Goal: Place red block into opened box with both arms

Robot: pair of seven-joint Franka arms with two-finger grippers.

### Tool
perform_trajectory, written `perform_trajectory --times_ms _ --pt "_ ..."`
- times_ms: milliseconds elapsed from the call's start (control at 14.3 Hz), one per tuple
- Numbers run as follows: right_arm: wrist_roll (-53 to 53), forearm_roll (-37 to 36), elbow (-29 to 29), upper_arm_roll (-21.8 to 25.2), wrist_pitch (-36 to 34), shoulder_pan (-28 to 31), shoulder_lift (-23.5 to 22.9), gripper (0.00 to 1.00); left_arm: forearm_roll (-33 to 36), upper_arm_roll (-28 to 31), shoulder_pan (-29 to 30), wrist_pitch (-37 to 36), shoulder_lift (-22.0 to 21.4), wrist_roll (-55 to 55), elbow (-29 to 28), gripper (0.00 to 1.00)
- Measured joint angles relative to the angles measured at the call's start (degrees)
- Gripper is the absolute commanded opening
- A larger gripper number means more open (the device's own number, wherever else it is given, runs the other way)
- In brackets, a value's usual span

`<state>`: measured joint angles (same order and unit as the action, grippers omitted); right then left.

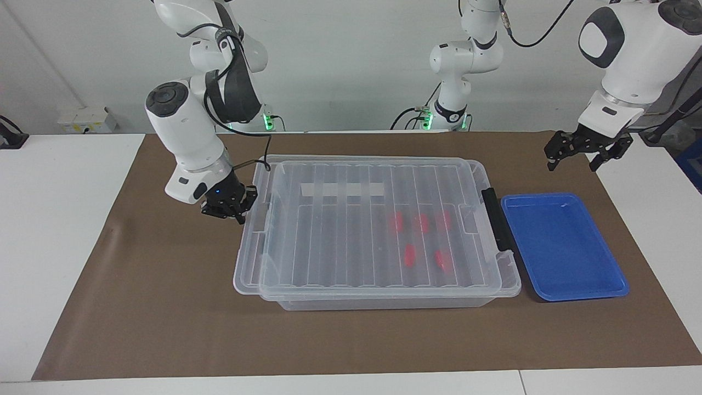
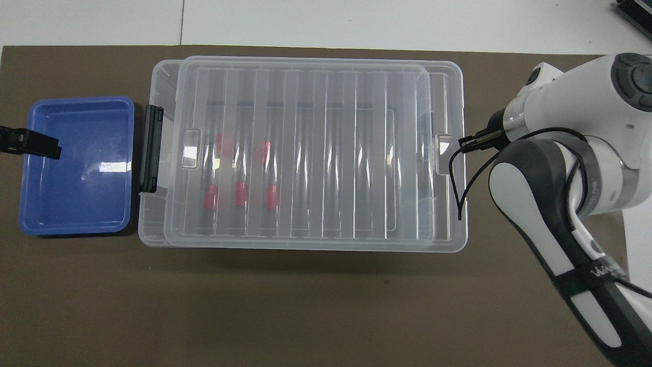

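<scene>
Lid (image 1: 362, 219) covers almost the whole box (image 1: 384, 299) now, and it sticks out a little past the box at the right arm's end, so you see it is not yet seated. The right gripper (image 1: 229, 210) is at that end of the lid, at the small tab on its edge, with its fingers pressed together; you can judge it pinches or pushes the tab, but which of the two cannot be told. This hold makes sense to me: from the short end the arm can slide the ribbed lid along the box.

You find the red blocks (image 1: 421, 222) inside the box, five of them on its floor toward the left arm's end, seen only through the clear lid. So I judge the placing is done and only the closing remains.

The left gripper (image 1: 582, 149) waits in the air with fingers spread and nothing between them, over the brown mat (image 1: 137, 307) close to the blue tray (image 1: 565, 249), which lies beside the black handle (image 1: 496, 219) of the box.

For writing: the white tape strip (image 1: 343, 189) on the box shows no text. On the right arm's dark band in the overhead view there are white letters, too cut off to read.
</scene>
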<state>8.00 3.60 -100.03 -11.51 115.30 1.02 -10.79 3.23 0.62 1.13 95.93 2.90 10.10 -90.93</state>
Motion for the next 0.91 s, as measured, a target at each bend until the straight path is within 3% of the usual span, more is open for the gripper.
perform_trajectory --times_ms 911 --pt "-2.18 0.01 0.2 -1.79 -1.8 0.09 1.18 0.0 0.0 -0.58 0.69 0.17 -0.23 0.14 -0.3 1.0"
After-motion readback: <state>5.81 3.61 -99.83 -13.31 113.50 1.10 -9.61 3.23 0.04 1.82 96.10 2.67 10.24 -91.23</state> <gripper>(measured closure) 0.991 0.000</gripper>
